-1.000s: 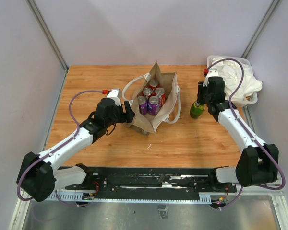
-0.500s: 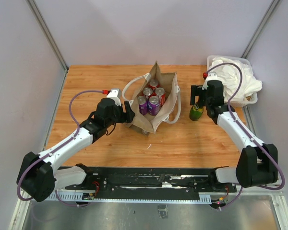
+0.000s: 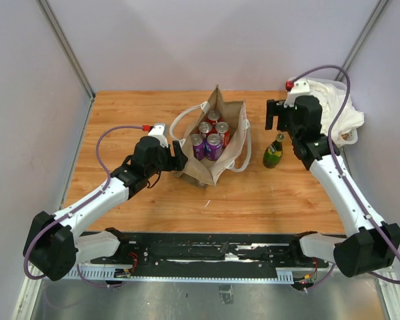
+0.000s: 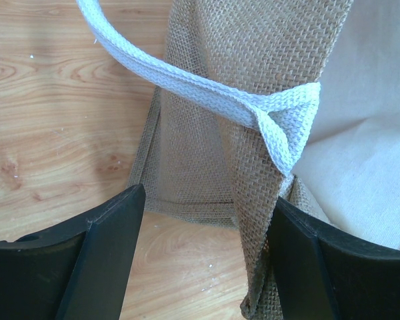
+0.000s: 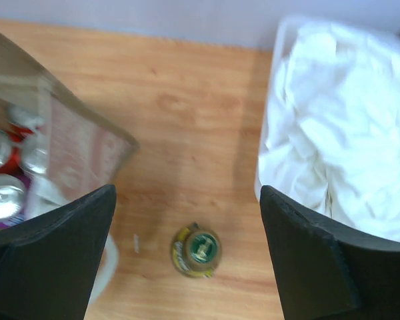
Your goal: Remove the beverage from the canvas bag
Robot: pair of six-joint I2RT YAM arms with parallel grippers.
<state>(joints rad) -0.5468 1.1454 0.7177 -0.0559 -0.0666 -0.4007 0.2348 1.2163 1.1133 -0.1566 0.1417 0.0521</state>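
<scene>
The tan canvas bag (image 3: pixel 221 162) stands upright mid-table with white strap handles (image 3: pixel 179 122); several red and purple cans (image 3: pixel 209 137) sit inside it. A green glass bottle (image 3: pixel 274 153) stands on the wood to the bag's right. My right gripper (image 3: pixel 278 116) hangs open above that bottle, holding nothing; its wrist view looks down on the bottle cap (image 5: pixel 197 249) between the wide jaws (image 5: pixel 187 200). My left gripper (image 3: pixel 181 155) is at the bag's left edge. There a burlap fold (image 4: pixel 253 220) rests against one finger, with a gap to the other.
A clear tub of white cloths (image 3: pixel 338 110) sits at the back right corner, close behind the right gripper, and shows as the tub (image 5: pixel 340 127) in the right wrist view. Grey walls enclose the wooden table (image 3: pixel 120 120) on three sides.
My right gripper opened, released the green bottle and rose away toward the back. The bottle now stands alone on the table. The left arm and bag stayed put.
</scene>
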